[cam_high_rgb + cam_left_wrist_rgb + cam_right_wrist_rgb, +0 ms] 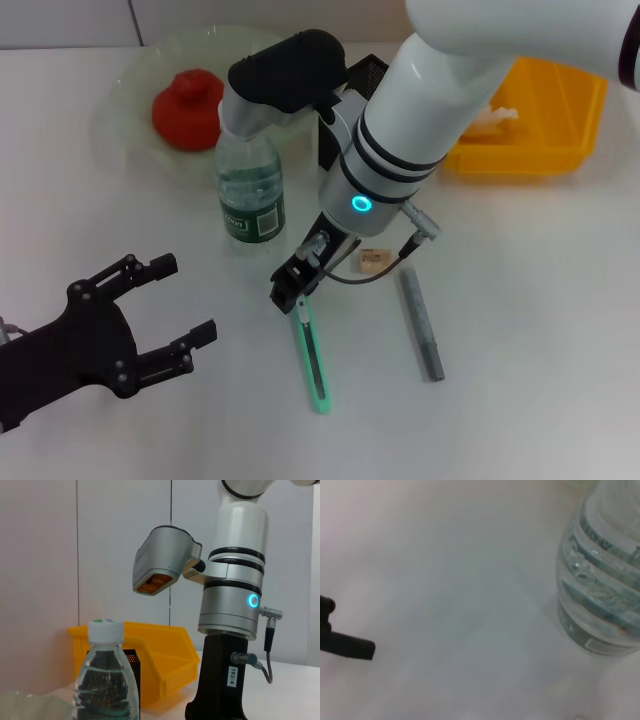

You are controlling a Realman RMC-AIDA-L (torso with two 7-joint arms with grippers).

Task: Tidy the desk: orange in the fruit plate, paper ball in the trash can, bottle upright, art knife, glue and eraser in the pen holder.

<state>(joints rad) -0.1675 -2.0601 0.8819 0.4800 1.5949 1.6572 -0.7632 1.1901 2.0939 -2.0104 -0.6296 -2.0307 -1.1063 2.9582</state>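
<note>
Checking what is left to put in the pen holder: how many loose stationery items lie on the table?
3: a green art knife under the right pincer, a grey glue stick beside it, and the eraser between their upper ends. The arm may hide more.

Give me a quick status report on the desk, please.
Right tool down at green art knife, grip unclear. Left tool open, idle. Bottle upright; orange in fruit plate. Eraser still out.

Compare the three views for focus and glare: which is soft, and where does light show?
Head view: sharp, even light, a cyan ring glowing on the right arm above the right gripper. Left wrist view: crisp on the bottle and trash can. Right wrist view: soft throughout, the bottle blurred, the table washed pale.
</note>
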